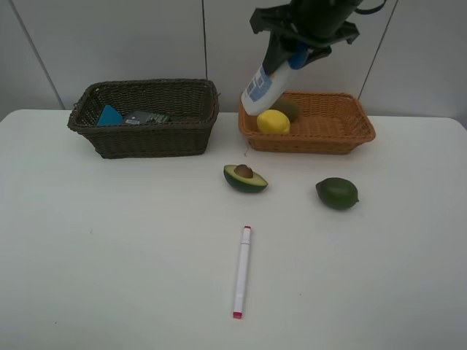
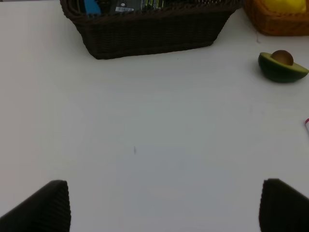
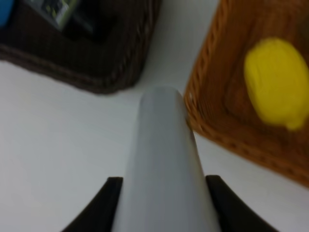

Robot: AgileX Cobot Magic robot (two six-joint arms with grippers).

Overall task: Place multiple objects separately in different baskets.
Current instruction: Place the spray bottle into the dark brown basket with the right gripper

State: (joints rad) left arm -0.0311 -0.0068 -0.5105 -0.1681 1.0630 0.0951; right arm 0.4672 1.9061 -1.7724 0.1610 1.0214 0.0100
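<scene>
Above two baskets [image 1: 146, 138] [image 1: 314, 140], right tool [image 1: 287, 52] grips one bottle [image 1: 259, 87]; left tool [image 2: 164, 205] spread wide.

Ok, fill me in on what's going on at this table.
The right pincer holds the white blue-capped bottle up by the gap between the dark basket and the orange basket, which contains the lemon and kiwi. The halved avocado, green fruit and marker lie on the table. The left pincer is open and empty.
</scene>
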